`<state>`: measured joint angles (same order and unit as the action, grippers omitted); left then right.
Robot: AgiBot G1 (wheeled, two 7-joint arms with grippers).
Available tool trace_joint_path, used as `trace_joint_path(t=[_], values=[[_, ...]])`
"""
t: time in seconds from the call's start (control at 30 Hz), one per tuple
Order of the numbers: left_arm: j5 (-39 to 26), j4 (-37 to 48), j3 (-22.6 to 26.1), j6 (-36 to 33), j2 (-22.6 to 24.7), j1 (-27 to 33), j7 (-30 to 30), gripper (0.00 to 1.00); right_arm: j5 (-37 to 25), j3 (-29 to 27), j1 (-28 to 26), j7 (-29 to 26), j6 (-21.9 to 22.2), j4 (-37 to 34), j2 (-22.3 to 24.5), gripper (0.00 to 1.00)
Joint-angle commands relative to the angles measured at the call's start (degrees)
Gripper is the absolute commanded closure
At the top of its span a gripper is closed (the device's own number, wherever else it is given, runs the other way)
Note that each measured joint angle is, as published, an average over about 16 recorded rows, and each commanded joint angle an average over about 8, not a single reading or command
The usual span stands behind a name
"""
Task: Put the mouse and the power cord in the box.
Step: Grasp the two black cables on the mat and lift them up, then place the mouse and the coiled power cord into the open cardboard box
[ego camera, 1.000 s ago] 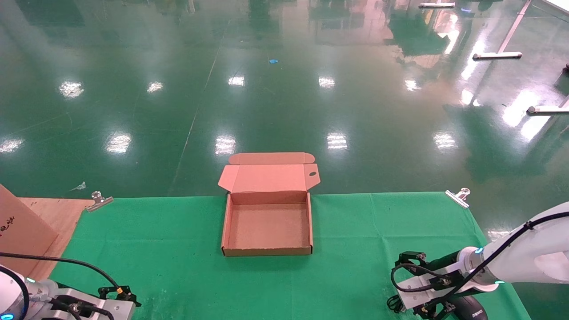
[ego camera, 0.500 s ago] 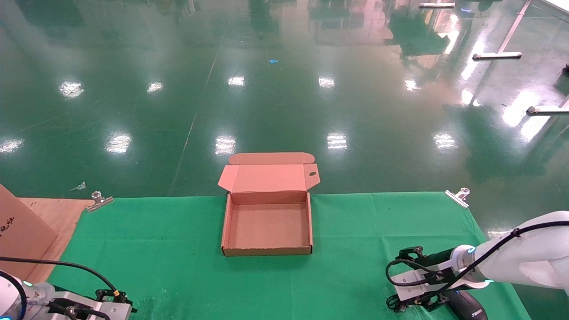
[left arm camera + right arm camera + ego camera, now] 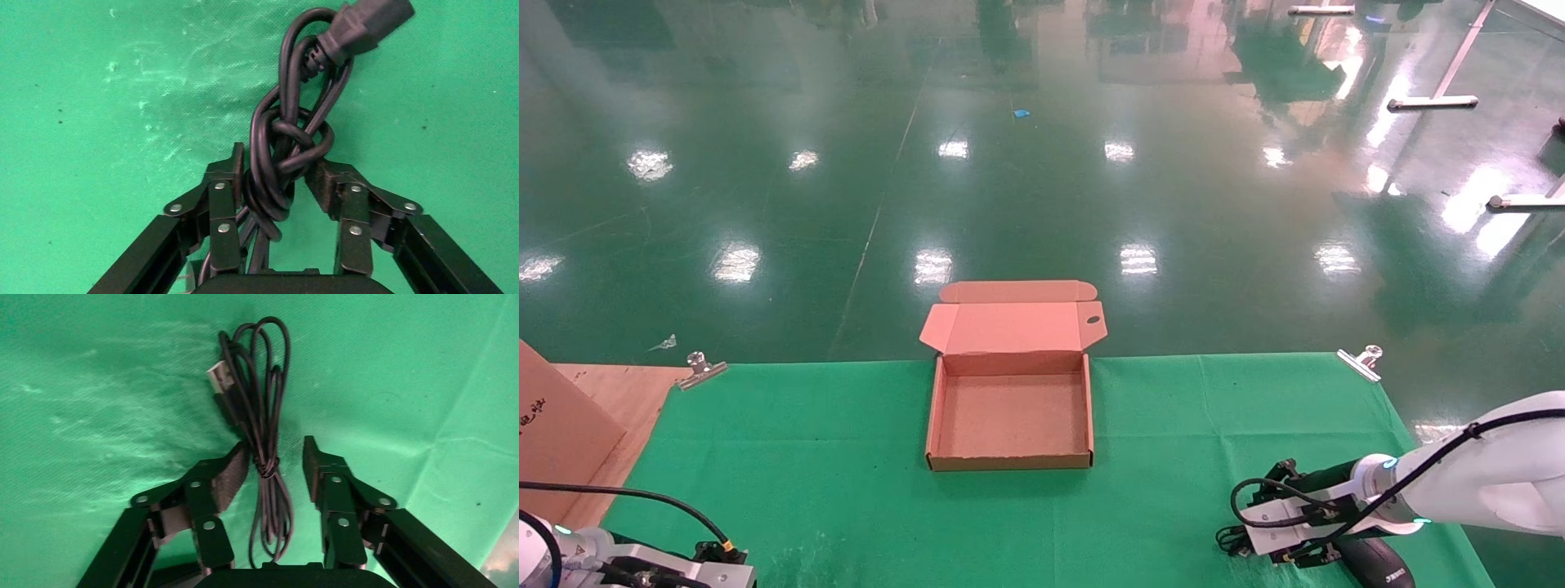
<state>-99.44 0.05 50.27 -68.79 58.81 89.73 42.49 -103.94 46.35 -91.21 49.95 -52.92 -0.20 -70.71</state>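
Your left gripper (image 3: 278, 184): spread around knotted rubbery power cord (image 3: 287, 153) | right gripper (image 3: 275, 468): spread around mouse's (image 3: 1377, 565) thin wire | cardboard box (image 3: 1009, 461): open

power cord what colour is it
Black all over, plug included: the power cord shows best in the left wrist view.

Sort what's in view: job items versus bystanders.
Job:
- box, open on the cloth
- power cord, between the left gripper's open fingers
- mouse, by the right gripper, which straddles its wire

Bystanders:
- clips
- marked cardboard
- green cloth
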Motion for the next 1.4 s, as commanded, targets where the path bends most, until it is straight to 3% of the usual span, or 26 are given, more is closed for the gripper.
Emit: trace_joint_path(t=[0.03, 0.3, 0.63, 0.93, 1.13, 1.4], values=[[0.0, 0.0, 0.0, 0.0, 0.0, -0.2, 0.1, 1.0, 0.0, 0.0, 0.0, 0.0, -0.3, -0.1, 0.2, 1.0], [0.0, -0.2, 0.0, -2.3, -0.3, 1.1, 0.1, 1.0, 0.5, -0.3, -1.8, 0.0, -3.8, 0.0, 1.6, 1.0], [-0.2, -1.0, 0.2, -13.9, -1.7, 7.7, 0.3, 1.0, 2.0, -1.4, -8.8, 0.7, -17.7, 0.7, 4.1, 1.0], [-0.2, -2.3, 0.1, -19.6, -0.7, 16.4, -1.2, 1.0, 3.7, -2.6, -16.8, -1.2, -23.5, 2.1, 3.7, 1.0], [-0.2, -3.4, 0.0, -15.2, 2.4, 21.7, -2.7, 1.0, 4.7, -3.3, -21.6, -3.9, -23.7, 3.1, 0.1, 1.0], [0.9, -3.7, -1.1, -1.0, 8.9, 24.3, -4.7, 1.0, 6.5, -4.4, -23.9, -7.8, -18.1, 4.9, -6.4, 1.0]])
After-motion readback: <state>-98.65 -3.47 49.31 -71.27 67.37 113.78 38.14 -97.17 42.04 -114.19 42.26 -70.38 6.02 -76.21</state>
